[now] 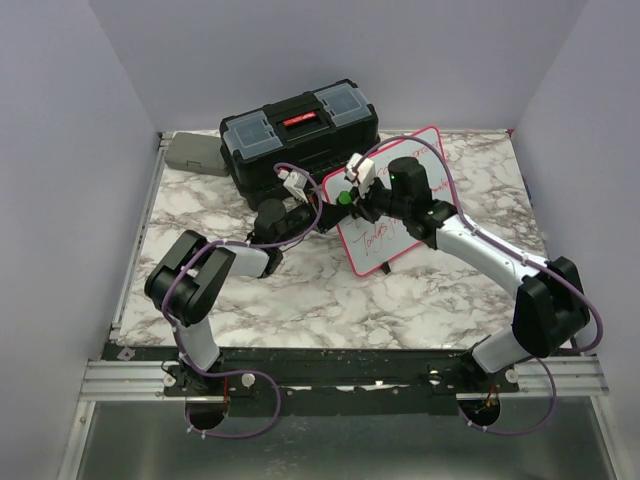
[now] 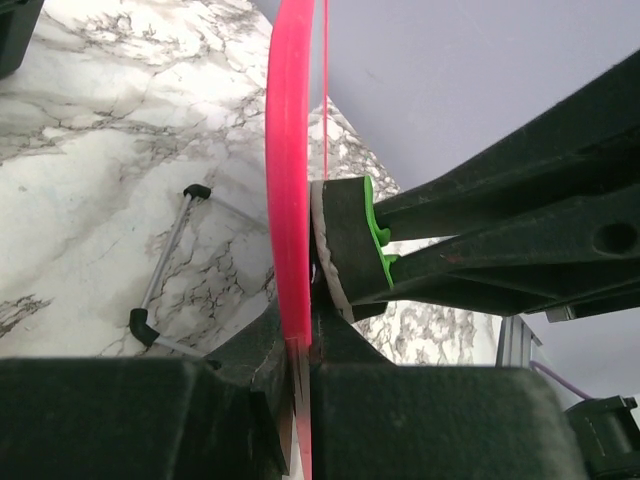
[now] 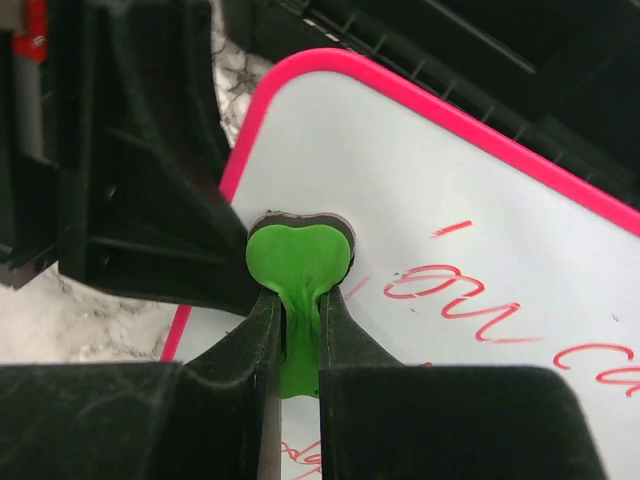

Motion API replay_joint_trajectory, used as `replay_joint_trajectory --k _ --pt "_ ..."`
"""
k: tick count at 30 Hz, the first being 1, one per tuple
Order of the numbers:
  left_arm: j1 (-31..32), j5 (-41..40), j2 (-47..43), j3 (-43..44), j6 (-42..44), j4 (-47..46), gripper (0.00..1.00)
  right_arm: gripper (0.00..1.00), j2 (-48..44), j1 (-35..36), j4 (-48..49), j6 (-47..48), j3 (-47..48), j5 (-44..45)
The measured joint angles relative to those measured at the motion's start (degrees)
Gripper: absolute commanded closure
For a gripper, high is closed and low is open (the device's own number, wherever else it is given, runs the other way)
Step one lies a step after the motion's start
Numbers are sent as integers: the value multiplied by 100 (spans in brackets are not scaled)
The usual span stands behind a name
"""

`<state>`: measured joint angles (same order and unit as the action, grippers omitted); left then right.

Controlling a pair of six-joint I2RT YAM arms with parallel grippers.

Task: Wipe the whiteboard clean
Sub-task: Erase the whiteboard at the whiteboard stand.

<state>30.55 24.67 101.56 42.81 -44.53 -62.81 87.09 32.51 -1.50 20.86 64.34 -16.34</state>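
Eraser [image 3: 298, 250] pinched tight in my right gripper [image 3: 298, 315], I hold its pad against the whiteboard [image 3: 420, 170] near the upper left corner, while my left gripper [image 2: 300, 360] is clamped on the left edge of its pink frame. The board stands upright mid-table just in front of the black toolbox [image 1: 300, 135], long side running left to right. The red writing [image 3: 470, 300] lies right of and below the pad, so I judge the wipe should go that way.
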Motion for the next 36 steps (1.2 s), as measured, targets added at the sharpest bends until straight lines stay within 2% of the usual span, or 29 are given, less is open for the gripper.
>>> replay_joint_trajectory --k 3,6,15,18,21,26,29,36 --pt "9 11 -13 -7 4 42 100 99 2 -7 -168 168 0 -321" --pt "22 7 -13 -7 4 55 100 99 2 -20 -153 90 0 -267" --pt "22 -11 -15 -7 -11 66 100 99 15 76 431 -610 0 1080" --pt "22 -28 -15 -7 -39 79 100 99 39 76 531 -675 0 1274" --pt "22 -28 -15 -9 -48 81 100 99 39 74 433 -444 20 1016" --pt "24 -24 -15 -9 -46 79 100 99 24 -4 -153 151 26 -118" --pt "24 -17 -15 -15 -44 85 100 99 24 -2 -195 221 11 -249" --pt "26 -55 -15 -15 -92 96 100 99 144 57 -22 -444 339 1040"
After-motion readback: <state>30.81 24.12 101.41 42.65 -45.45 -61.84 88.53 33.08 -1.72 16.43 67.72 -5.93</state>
